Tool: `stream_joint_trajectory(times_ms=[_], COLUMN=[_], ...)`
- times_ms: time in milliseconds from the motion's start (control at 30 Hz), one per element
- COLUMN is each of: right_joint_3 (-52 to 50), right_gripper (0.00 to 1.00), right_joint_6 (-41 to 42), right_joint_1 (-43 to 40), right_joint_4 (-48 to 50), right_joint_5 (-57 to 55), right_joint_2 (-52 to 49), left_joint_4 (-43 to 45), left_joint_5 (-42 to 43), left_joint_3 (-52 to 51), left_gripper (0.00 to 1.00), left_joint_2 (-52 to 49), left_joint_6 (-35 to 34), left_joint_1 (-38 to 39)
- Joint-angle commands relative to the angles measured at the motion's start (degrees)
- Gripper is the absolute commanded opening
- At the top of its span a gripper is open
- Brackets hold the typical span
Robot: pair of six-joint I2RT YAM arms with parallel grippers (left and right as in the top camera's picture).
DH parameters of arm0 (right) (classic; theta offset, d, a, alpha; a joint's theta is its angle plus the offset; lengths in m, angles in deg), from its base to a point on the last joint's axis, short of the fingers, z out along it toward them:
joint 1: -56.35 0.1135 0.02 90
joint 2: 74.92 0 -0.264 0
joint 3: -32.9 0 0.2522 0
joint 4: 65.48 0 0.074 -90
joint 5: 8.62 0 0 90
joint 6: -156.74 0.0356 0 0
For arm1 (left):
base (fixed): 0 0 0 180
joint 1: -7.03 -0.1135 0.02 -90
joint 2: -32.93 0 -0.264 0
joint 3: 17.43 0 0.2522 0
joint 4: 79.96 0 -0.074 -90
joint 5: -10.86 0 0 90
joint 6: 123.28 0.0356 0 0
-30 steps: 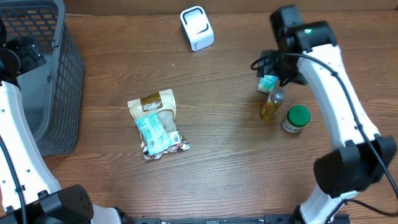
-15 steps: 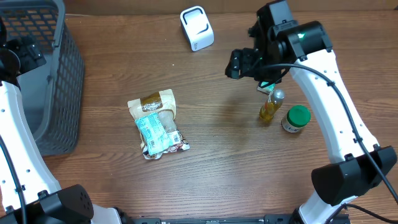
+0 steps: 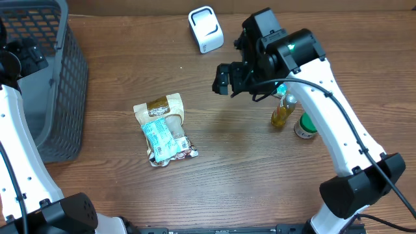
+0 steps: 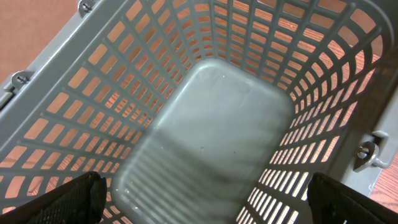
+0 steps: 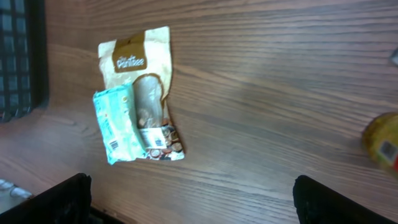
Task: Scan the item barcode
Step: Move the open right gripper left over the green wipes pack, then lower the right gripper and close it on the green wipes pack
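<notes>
Snack pouch point(image 5: 138, 74) lies flat at the table's 9 o'clock with a teal packet point(image 5: 115, 127) overlapping it; its white brand lettering is too blurred to read. At 3 o'clock the right arm point(image 3: 325, 110) half hides a green-lidded jar point(image 3: 301, 129). The right gripper point(image 3: 222, 79) and the left gripper point(image 4: 202, 190) both gape wide and empty, the left over a grey basket point(image 4: 124, 93).

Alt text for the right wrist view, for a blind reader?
A brown snack pouch with a teal packet overlapping it rests on the wooden table. The right tool is open, dark fingertips at the lower corners; a blurred yellow bottle sits at the right edge.
</notes>
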Motion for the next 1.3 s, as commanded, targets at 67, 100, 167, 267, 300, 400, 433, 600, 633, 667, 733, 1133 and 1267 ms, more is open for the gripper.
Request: stream_joint_trajectory(times_ms=[67,100,167,267,300,400,433,600,633,667,733,1133,1267], right_joint_3=[-1.3,-1.7,-3.1,-6.3,-8.2,-12.9,-14.9,-24.9,-27.2,-29.0,-33.5,-44.2,-44.2], right_gripper=[0.89,0.85,0.78,0.71,0.70,0.69,0.69,0.64,0.63,0.63,0.63,0.63,0.64], right_joint_6=[0.2,0.2,0.3,0.3,0.3,0.2,0.3,0.3,0.3,0.3,0.3,0.2,0.2], right_joint_1=[3.7,4.2,6.0,8.7,10.0,12.7,13.7,17.9,18.7,19.3,20.6,22.1,22.1], right_joint_4=[0.3,0.5,2.2,6.0,8.3,14.5,17.5,34.1,38.0,41.1,49.1,66.4,66.3], right_joint_5=[0.6,0.6,0.5,0.5,0.5,0.5,0.5,0.5,0.5,0.5,0.5,-1.4,-3.2], right_joint_2=[0.0,0.0,0.0,0.0,0.0,0.0,0.0,0.0,0.0,0.0,0.0,0.0,0.0], left_joint_4=[0.0,0.0,0.0,0.0,0.0,0.0,0.0,0.0,0.0,0.0,0.0,0.0,0.0], left_joint_5=[0.4,0.4,0.4,0.4,0.4,0.4,0.4,0.4,0.4,0.4,0.4,0.4,0.4], left_joint_3=[0.8,0.8,0.8,0.8,0.8,0.8,0.8,0.8,0.8,0.8,0.8,0.8,0.8], left_gripper=[0.99,1.00,0.99,1.00,1.00,1.00,1.00,0.99,1.00,0.99,1.00,0.99,1.00], left_joint_2=[0.0,0.0,0.0,0.0,0.0,0.0,0.0,0.0,0.0,0.0,0.0,0.0,0.0], left_joint_6=[1.0,1.0,1.0,1.0,1.0,1.0,1.0,1.0,1.0,1.0,1.0,1.1,1.1], left_joint_1=[0.2,0.2,0.2,0.2,0.2,0.2,0.2,0.2,0.2,0.2,0.2,0.2,0.2])
